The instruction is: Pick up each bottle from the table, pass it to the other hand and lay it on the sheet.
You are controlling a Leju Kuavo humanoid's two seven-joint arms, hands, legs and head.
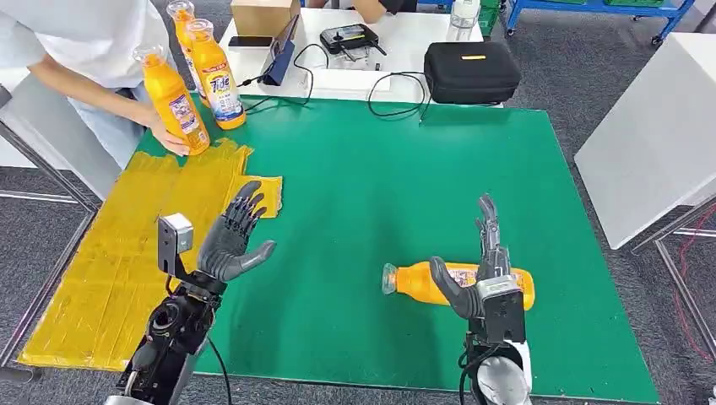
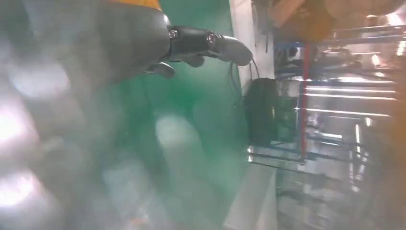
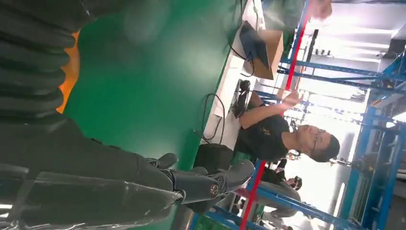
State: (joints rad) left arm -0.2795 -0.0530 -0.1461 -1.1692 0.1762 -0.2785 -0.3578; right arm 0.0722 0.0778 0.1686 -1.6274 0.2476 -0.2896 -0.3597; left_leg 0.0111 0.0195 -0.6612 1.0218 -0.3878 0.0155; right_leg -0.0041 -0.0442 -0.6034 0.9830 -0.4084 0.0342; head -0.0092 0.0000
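**Bottle lying at right hand; grasp not made**

Bottle lay on its side on the green mat, near the mat's front edge, cap end pointing toward the robot's left. The right hand stood directly over it, fingers extended up and apart, thumb curved toward the bottle body. No closure was evident; whether the thumb touched the bottle could not be resolved. The left hand was held raised over the mat just beside the yellow sheet, fingers spread, holding nothing.

Risks, judged largest first:
- Rolling. A round bottle on its side was likely to roll toward or away from the robot if nudged by the thumb before the fingers wrapped it; the front edge was near.
- Handover slip. The smooth plastic body could twist or drop between the hands if gripped off-centre.
- Person's hand was on an upright bottle at the sheet's far corner; a lay-down there risked contact.

Counts, largest first:
- Green mat: one.
- Yellow sheet: one.
- Black case on the white table behind: one.
- Orange bottles: four in all, one lying at the right hand, three upright at the far left by the person.
- Robot hands: two.
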